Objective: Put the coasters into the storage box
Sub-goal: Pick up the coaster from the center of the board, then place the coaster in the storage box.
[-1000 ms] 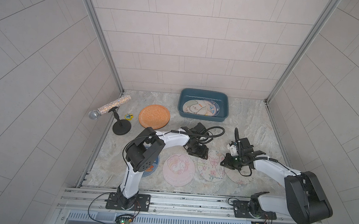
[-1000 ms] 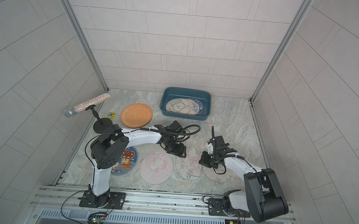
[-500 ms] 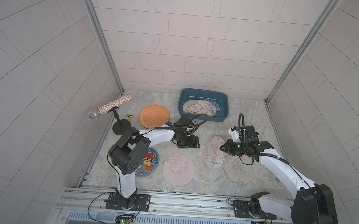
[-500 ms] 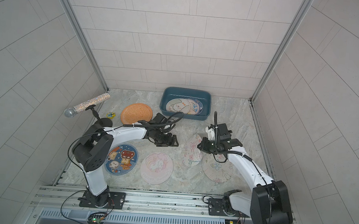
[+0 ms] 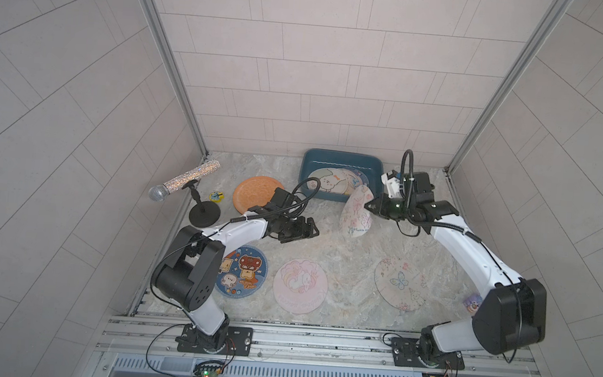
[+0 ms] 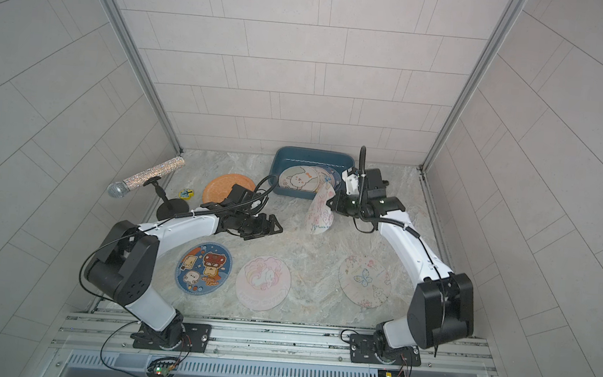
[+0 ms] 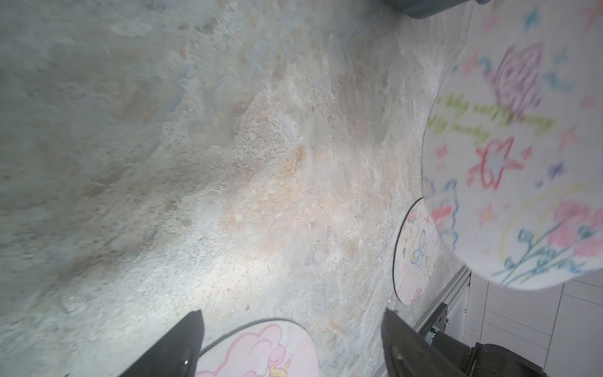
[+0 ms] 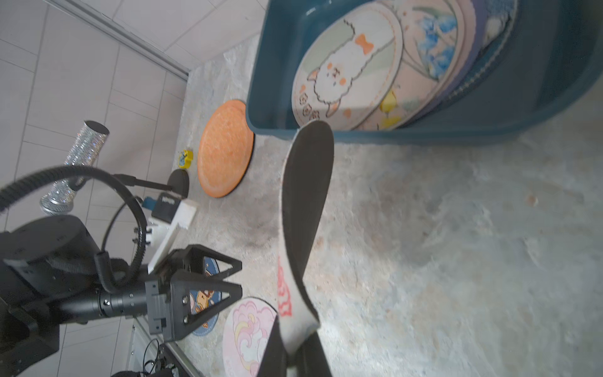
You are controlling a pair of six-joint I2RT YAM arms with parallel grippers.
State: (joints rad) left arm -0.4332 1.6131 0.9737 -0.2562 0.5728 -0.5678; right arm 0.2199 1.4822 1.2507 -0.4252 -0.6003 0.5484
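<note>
- Box (image 5: 343, 157) holds several coasters (image 5: 330, 183).
- Right tool (image 5: 366, 205) pinches a floral coaster (image 5: 356, 217) by its edge, box just beyond.
- Left tool (image 5: 312, 229) spread, empty.
- Left on table (image 5: 346, 253): orange coaster (image 5: 255, 193), blue coaster (image 5: 245, 271), pink coaster (image 5: 299, 285), butterfly coaster (image 5: 401, 283).

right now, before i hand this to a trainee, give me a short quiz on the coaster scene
1. Which coaster do the right jaws hold? A) alpaca one B) cream one with doodled stars and flowers C) green checked one
2. True or false: the left jaws grip a coaster.
3. How many coasters lie flat on the table outside the storage box?
Key: 1 B. 2 False, they stand open and empty. 3 Four: orange, blue, pink, butterfly.
</note>
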